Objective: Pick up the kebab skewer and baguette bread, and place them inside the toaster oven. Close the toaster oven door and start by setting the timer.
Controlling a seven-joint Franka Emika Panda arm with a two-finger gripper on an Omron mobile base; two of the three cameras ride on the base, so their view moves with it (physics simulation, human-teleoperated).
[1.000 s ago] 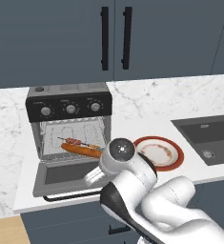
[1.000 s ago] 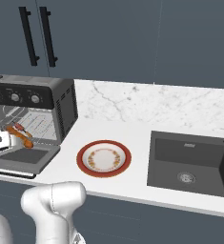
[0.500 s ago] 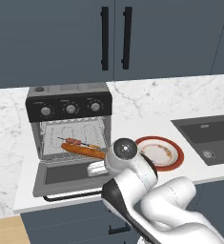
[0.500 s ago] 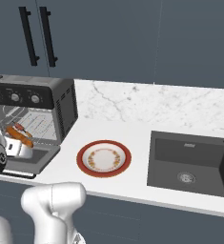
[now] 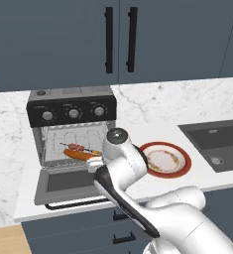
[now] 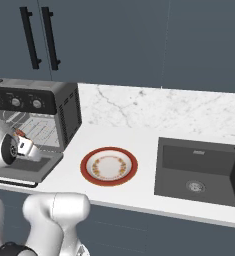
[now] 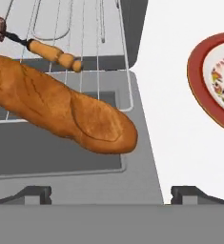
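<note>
The robot's dark two-finger gripper [image 7: 105, 193] hung with jaws wide open and empty over the dropped grey glass-windowed oven door [image 7: 70, 162], just past it the long orange-brown baguette [image 7: 61, 112] lay on the wire rack [image 7: 92, 57] inside the boxy grey toaster oven [image 5: 71, 129], with the thin meat-chunk kebab skewer [image 7: 35, 45] behind it, and the red-rimmed plate [image 7: 211, 81] sat off on the white marble counter [image 7: 166, 109].

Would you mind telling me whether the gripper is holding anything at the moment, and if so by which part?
Nothing is held. The gripper is open, and the baguette bread lies free on the toaster oven's wire rack.
</note>
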